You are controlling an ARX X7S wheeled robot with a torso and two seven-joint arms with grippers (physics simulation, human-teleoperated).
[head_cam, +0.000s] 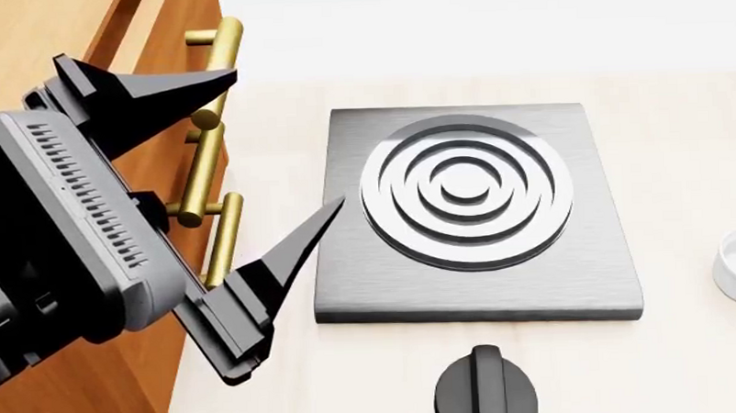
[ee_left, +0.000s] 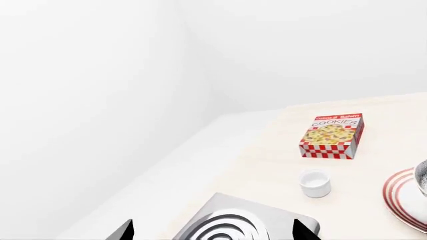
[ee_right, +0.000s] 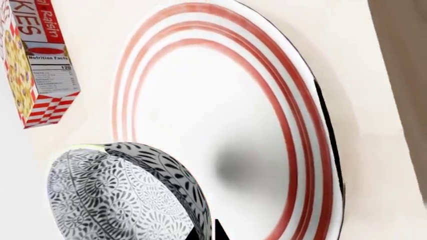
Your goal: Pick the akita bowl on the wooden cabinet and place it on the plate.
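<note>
Pale tabletop: only right wrist shows right gripper (ee_right: pixel 207 231) apparently pinching akita bowl (ee_right: pixel 120 195) above plate (ee_right: pixel 233 125); left gripper (head_cam: pixel 280 145) agape.

Open bench (ee_left: pixel 267 150) between cookie box (ee_left: pixel 331 136) and small white cup (ee_left: pixel 315 183). Bare white centre of plate (ee_right: pixel 220 125) unobstructed — patterned bowl (ee_right: pixel 120 195) over one edge. Wooden cabinet (head_cam: pixel 155 67) and brass handles (head_cam: pixel 212 129) close beside left end effector (head_cam: pixel 263 164).

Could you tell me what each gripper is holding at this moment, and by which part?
The right gripper grips the patterned bowl by its rim, above the plate. The left gripper is open and holds nothing.
</note>
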